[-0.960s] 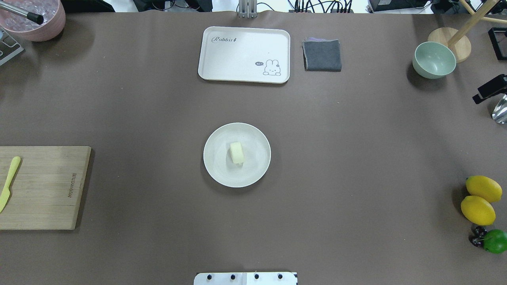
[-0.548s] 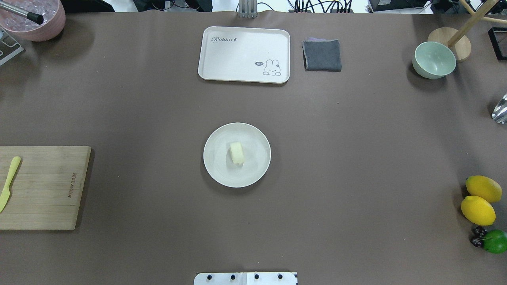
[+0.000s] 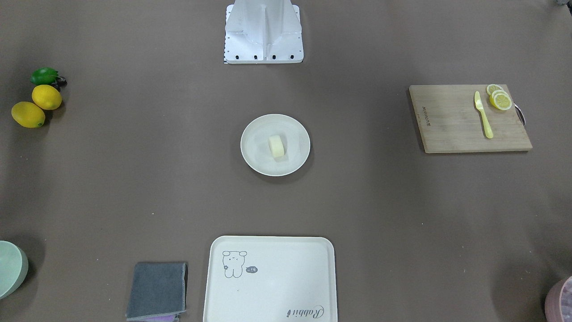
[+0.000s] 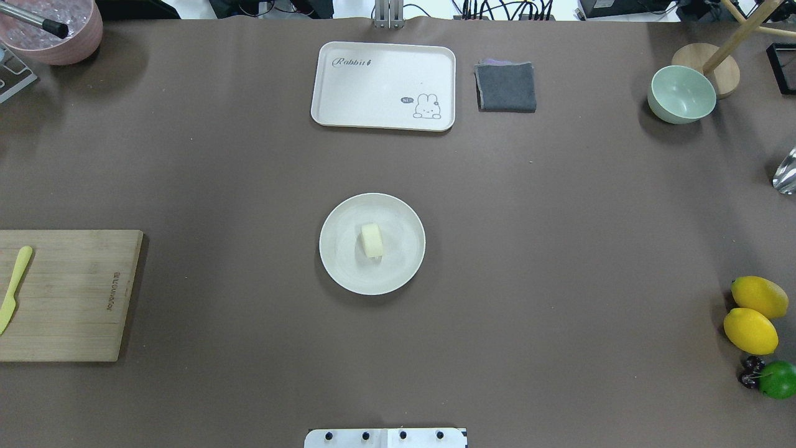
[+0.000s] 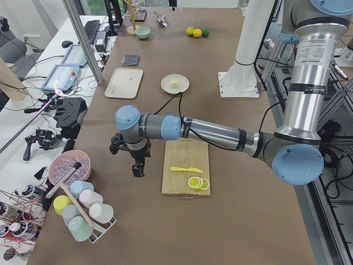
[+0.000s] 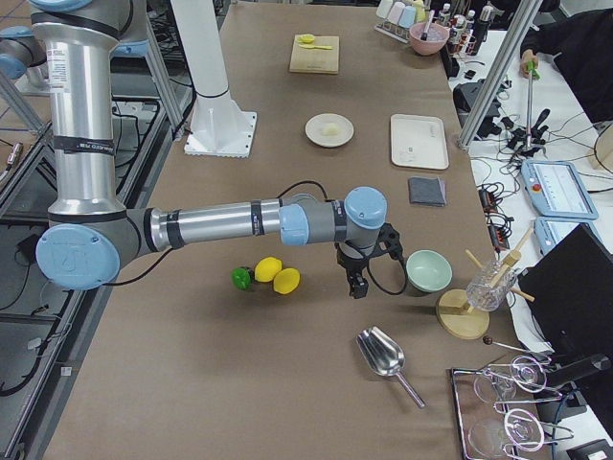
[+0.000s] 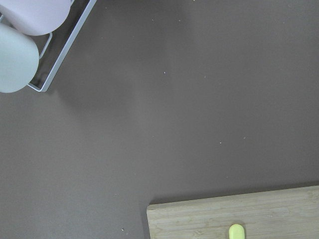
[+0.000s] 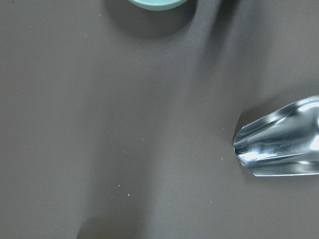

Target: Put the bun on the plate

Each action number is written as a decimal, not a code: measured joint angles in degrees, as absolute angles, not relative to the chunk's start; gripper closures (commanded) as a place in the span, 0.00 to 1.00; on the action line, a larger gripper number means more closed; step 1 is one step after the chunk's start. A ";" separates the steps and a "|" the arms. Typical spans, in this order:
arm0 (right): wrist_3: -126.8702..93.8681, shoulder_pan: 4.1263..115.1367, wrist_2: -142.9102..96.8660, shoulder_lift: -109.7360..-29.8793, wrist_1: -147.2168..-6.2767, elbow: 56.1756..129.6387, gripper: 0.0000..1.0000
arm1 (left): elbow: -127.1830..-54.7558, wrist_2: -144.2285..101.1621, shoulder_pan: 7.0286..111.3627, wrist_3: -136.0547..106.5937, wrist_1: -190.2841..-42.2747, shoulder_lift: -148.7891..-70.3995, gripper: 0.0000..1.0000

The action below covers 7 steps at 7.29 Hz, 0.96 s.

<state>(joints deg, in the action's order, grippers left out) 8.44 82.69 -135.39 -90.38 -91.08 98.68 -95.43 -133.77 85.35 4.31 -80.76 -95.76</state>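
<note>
The bun (image 4: 372, 240) lies at the centre of the plate (image 4: 339, 261), in the middle of the table (image 4: 559, 218). Placement appears complete, and no further move seems required. The left gripper (image 5: 137, 168) hangs near the table's left end and the right gripper (image 6: 358, 285) near its right end. The opening of either cannot be told. Count: one bun, one plate, one tray (image 4: 382, 81), two lemons (image 4: 750, 330).

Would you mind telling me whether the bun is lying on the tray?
No, the bun sits near the middle of the plate, well apart from the tray.
</note>
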 measured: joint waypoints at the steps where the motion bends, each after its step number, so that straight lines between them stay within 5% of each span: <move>1: 7.48 82.70 -135.19 -90.52 -91.00 98.63 0.00 | -95.42 -134.87 86.02 5.18 -80.94 -95.07 0.03; 7: 6.38 82.70 -132.97 -90.68 -91.02 98.69 0.00 | -96.07 -135.76 86.47 5.21 -81.96 -92.98 0.02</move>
